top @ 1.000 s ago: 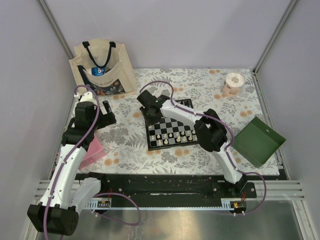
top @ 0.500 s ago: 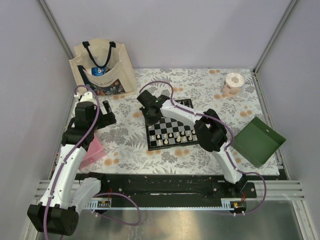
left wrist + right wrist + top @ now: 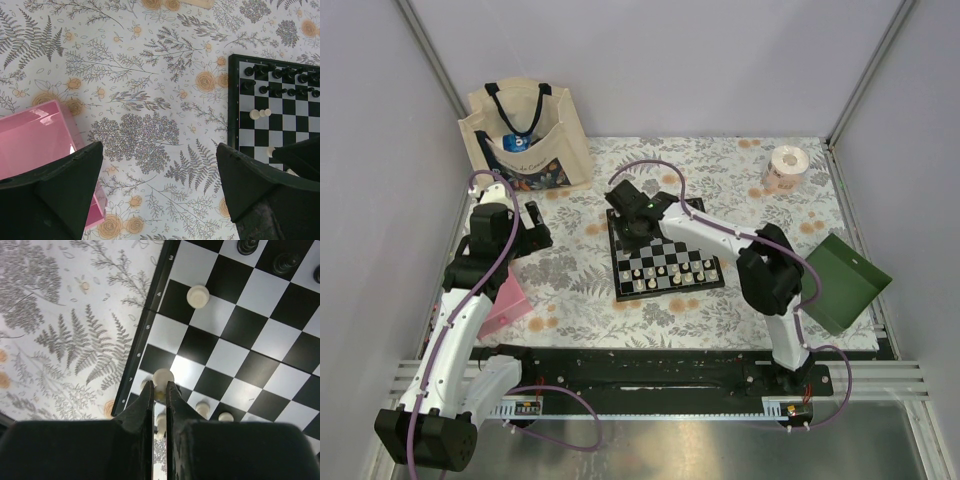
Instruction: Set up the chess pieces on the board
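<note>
White-shelled twin arms with black joints and purple cabling.
The left arm (image 3: 455, 320) and the right arm (image 3: 782, 335) had glossy white link shells joined by bulky black motor housings, and a thin purple cable (image 3: 650, 163) looped along each arm down to its base. Both bases were bolted to a long black mounting plate (image 3: 650, 372) dotted with pale screws. The left gripper (image 3: 159, 150) carried broad, matte black, wedge-shaped fingers (image 3: 60, 195) with a rough, grainy surface. The right gripper (image 3: 160, 387) had the same dark fingers, which tapered to thin flat tips.
</note>
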Robot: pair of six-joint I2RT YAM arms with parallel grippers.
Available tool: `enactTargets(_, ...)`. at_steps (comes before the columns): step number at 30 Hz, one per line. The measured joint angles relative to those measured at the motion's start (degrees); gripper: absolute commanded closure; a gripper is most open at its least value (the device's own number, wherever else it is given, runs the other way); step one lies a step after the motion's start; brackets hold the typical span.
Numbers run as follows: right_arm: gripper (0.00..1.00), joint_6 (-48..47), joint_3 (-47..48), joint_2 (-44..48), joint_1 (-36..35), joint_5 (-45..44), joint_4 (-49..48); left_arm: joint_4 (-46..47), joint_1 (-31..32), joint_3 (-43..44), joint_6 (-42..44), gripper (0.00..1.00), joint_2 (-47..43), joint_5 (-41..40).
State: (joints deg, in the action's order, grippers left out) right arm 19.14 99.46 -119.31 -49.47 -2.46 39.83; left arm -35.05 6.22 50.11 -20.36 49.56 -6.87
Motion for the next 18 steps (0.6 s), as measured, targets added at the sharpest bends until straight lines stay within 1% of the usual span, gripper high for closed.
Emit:
enactTargets(6,0.96,0.79,-3.41,5.88,-1.99,0.09,-1.92,0.00,0.00,0.00,0.00,0.01,-0.02,0.00)
enactTargets(10,0.96,1.42,-7.93,8.87,-3.85,0.22,-3.10,0.02,0.00,0.00,0.00,0.01,-0.02,0.04)
enactTargets(18,0.96,1.70,-12.52,9.42,-8.70,0.48,-3.15,0.02,-0.02,0.00,0.00,0.01,0.00,0.09)
